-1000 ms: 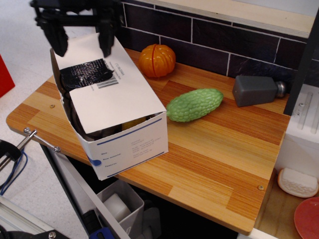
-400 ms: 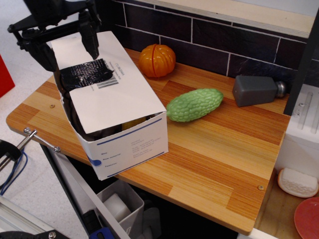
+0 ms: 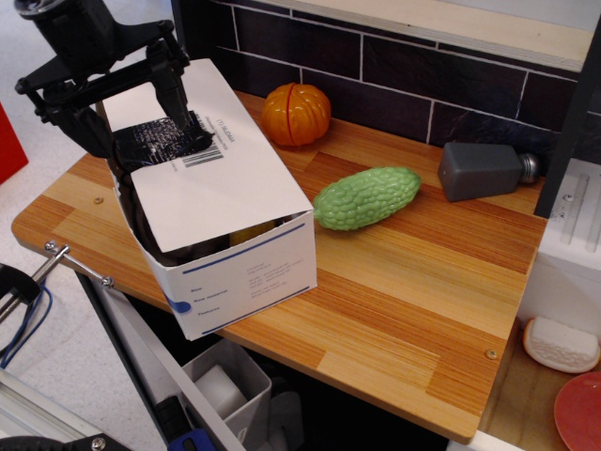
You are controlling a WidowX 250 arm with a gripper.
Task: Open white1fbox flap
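Note:
The white1fbox [image 3: 249, 272] stands at the front left of the wooden counter, its short end with blue stripes, a blue dot and small print facing me. Its flap [image 3: 225, 178] lies tilted over the top, with a black tape patch [image 3: 155, 141] and a barcode [image 3: 200, 155] near its far end. A gap under the flap's near edge shows dark contents. My black gripper [image 3: 136, 117] is open above the flap's far left end. One fingertip [image 3: 183, 115] touches down by the tape patch. The other fingertip [image 3: 94, 141] hangs past the box's left edge.
An orange pumpkin [image 3: 295, 114] sits behind the box. A green bumpy gourd [image 3: 366, 197] lies to its right. A grey shaker [image 3: 485, 170] lies on its side further right. A white rack [image 3: 573, 244] stands at the right edge. A metal clamp [image 3: 75, 266] sticks out below the counter's left front edge.
My gripper has come down and shifted left from above the box's far end to the flap's far left corner. The box and flap have not visibly moved.

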